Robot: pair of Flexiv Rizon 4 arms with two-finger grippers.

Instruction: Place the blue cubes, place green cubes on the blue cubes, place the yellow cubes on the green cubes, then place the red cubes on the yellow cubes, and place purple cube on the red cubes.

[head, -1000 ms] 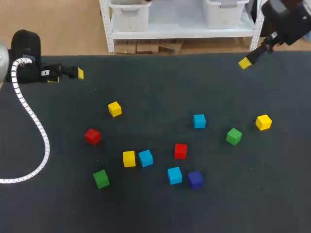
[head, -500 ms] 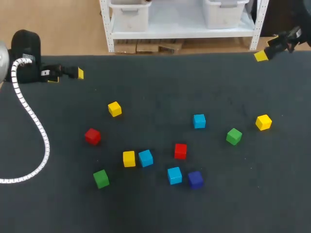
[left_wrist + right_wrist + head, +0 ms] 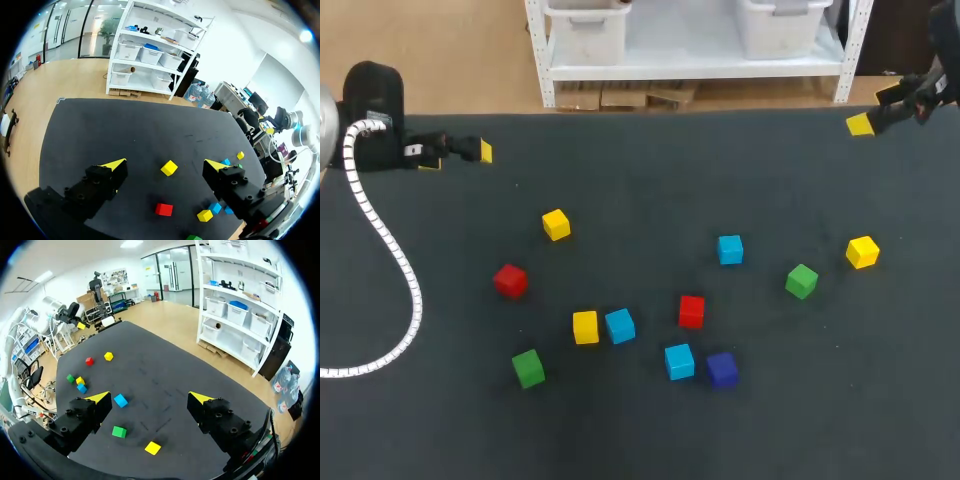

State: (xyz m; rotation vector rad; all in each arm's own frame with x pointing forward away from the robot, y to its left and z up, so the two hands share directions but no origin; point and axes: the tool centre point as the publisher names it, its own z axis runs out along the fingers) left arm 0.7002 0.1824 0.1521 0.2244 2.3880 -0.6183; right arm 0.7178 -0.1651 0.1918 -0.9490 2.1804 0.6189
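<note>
a: any writing to read?
b: too small to tell on anything on the table [image 3: 640,170].
a: the grippers?
b: left gripper [image 3: 165,165] has its fingers spread wide with nothing between them, over the table's 10 o'clock corner. right gripper [image 3: 149,398] is spread too, holding nothing, at the 2 o'clock corner.
a: and the cubes?
b: all lie singly on the table. purple cube [image 3: 722,369] is at 5 o'clock from the middle, with a blue cube [image 3: 679,361] just beside it at its 9 o'clock. second blue [image 3: 620,325] sits just beside a yellow cube [image 3: 585,327]. third blue [image 3: 730,249] is at 2 o'clock, apart from the rest.
</note>
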